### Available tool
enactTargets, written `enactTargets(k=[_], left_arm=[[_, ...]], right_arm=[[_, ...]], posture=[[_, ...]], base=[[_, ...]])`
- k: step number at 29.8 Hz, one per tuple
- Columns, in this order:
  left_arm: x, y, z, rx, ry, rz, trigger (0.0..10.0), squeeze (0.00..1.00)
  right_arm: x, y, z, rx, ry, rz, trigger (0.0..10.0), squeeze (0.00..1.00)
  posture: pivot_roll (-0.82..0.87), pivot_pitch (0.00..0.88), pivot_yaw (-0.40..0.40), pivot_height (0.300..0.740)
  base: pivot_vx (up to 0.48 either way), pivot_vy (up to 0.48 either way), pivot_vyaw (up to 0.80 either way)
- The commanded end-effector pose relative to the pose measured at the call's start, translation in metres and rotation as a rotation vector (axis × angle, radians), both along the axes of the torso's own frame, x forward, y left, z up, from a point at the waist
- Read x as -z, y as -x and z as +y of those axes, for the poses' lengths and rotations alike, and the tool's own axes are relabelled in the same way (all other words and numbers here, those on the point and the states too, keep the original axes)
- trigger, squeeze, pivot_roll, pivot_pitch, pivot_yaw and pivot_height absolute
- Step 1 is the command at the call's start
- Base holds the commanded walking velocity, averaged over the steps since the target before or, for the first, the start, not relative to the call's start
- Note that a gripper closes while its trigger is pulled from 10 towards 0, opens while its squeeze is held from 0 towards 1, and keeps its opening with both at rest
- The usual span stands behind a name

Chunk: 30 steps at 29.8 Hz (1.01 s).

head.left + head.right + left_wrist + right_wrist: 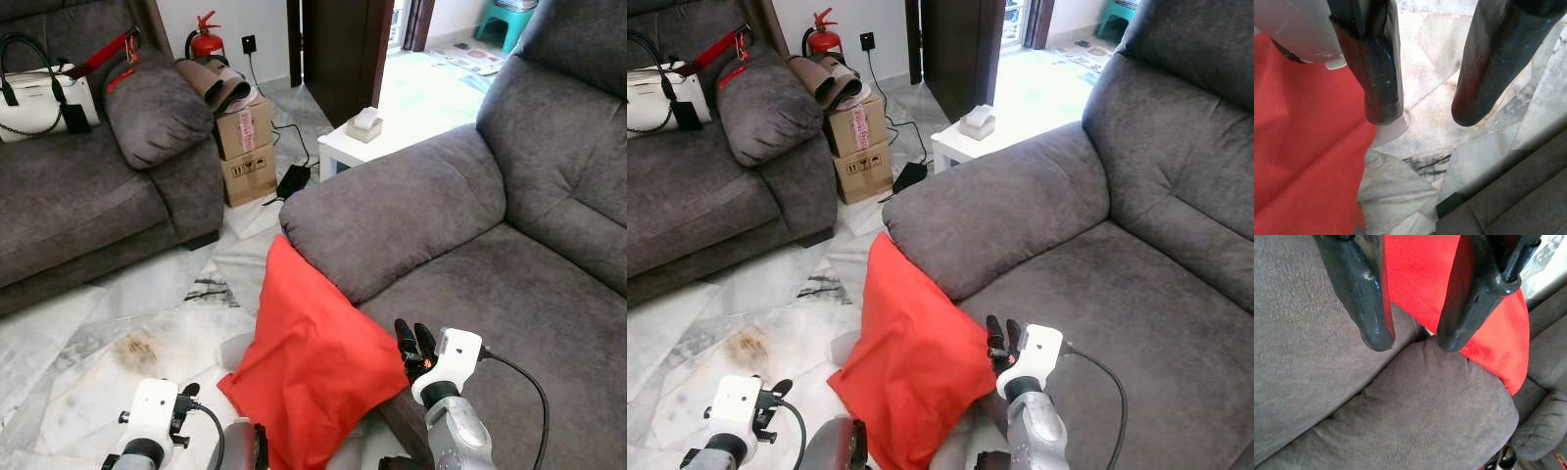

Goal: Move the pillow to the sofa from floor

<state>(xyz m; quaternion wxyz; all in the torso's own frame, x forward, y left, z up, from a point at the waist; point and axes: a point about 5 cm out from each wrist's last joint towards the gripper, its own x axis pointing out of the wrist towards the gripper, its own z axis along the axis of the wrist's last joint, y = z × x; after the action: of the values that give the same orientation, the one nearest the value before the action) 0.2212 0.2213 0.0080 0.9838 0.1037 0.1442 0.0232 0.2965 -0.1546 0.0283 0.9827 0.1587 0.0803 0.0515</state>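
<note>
From the head, looking down: the red pillow (315, 357) stands on its corner on the marble floor (127, 313), leaning against the front of the grey sofa (509, 323), its top corner in the open at the front end of the sofa's padded armrest (392, 220). The right gripper (415, 342) sits at the front edge of the seat, just beside the pillow's right corner, its two black fingers close together with a narrow gap. The left gripper (186, 399) is low over the floor, left of the pillow; from here I cannot tell how its fingers stand. Across the room a second sofa (78, 196) carries a white handbag (39, 98), with cardboard boxes (245, 147) at its end.

Left wrist view: both fingers (1378, 73) hang apart over marble, nothing between them, red fabric alongside.

Right wrist view: the fingers (1364, 308) hover parted over grey cushion, the pillow's edge behind them, gripping nothing.
</note>
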Motion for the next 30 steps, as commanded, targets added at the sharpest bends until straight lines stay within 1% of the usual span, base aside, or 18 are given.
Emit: enactTargets(k=[1,9,13,15,17,18,20,22,24,26,27,28,29,30], left_arm=[[0.001,0.003,0.004,-0.017,-0.001,-0.001,10.0,0.00],[-0.004,-0.004,0.002,-0.003,0.001,-0.033,10.0,0.00],[-0.005,-0.005,0.001,0.003,0.006,-0.035,10.0,0.00],[-0.004,-0.006,-0.002,0.019,0.032,-0.030,10.0,0.00],[-0.005,-0.005,-0.002,0.019,0.032,-0.039,10.0,0.00],[-0.006,-0.005,-0.002,0.017,0.028,-0.043,10.0,0.00],[-0.006,-0.005,-0.001,0.010,0.020,-0.046,10.0,0.00],[-0.007,-0.004,0.003,-0.010,0.020,-0.053,10.0,0.00],[-0.006,-0.002,0.011,-0.059,0.026,-0.045,10.0,0.00],[-0.004,0.001,0.015,-0.090,0.032,-0.038,10.0,0.00],[-0.003,0.004,0.017,-0.104,0.029,-0.034,10.0,0.00],[-0.003,0.004,0.017,-0.104,0.029,-0.034,10.0,0.00],[-0.002,0.005,0.018,-0.105,0.027,-0.033,10.0,0.00],[-0.002,0.006,0.018,-0.106,0.028,-0.035,10.0,0.00]], right_arm=[[0.002,0.001,0.001,-0.001,-0.001,0.007,10.0,0.00],[0.002,0.001,0.001,0.002,-0.001,0.006,10.0,0.00],[0.002,0.000,0.000,0.005,0.000,0.008,10.0,0.00],[0.002,0.000,-0.002,0.011,0.008,0.010,10.0,0.00],[0.002,-0.001,-0.006,0.025,0.023,0.017,10.0,0.00],[0.002,-0.003,-0.011,0.033,0.046,0.028,10.0,0.00],[0.001,-0.004,-0.017,0.044,0.062,0.033,10.0,0.00],[0.001,-0.005,-0.027,0.058,0.090,0.058,10.0,0.00],[0.000,-0.006,-0.035,0.060,0.103,0.060,10.0,0.00],[0.002,-0.005,-0.040,0.054,0.128,0.086,10.0,0.00],[0.007,-0.003,-0.044,0.010,0.196,0.124,10.0,0.00],[0.007,-0.003,-0.044,0.010,0.196,0.124,10.0,0.00],[0.009,-0.001,-0.047,-0.026,0.225,0.138,10.0,0.00],[0.009,-0.001,-0.048,-0.040,0.232,0.140,10.0,0.92]], posture=[[0.07,0.154,0.050,0.623],[0.07,0.154,0.050,0.623],[0.06,0.153,0.052,0.623],[0.06,0.154,0.051,0.623],[0.06,0.154,0.051,0.623],[0.06,0.154,0.051,0.623],[0.06,0.154,0.051,0.623],[0.07,0.153,0.053,0.623],[0.07,0.152,0.053,0.623],[0.07,0.152,0.054,0.623],[0.07,0.151,0.054,0.623],[0.07,0.151,0.054,0.623],[0.07,0.151,0.054,0.623],[0.07,0.151,0.054,0.623]], base=[[0.262,0.000,0.00],[0.279,0.000,0.00],[0.281,0.000,0.00],[0.000,0.000,0.00],[0.000,0.000,0.00],[0.000,0.000,0.00],[0.000,0.000,0.00],[0.000,0.000,0.00],[0.000,0.000,0.00],[0.000,0.000,0.00],[0.000,0.000,0.00],[0.000,0.000,0.00],[0.000,0.000,0.00],[0.000,0.000,0.00]])
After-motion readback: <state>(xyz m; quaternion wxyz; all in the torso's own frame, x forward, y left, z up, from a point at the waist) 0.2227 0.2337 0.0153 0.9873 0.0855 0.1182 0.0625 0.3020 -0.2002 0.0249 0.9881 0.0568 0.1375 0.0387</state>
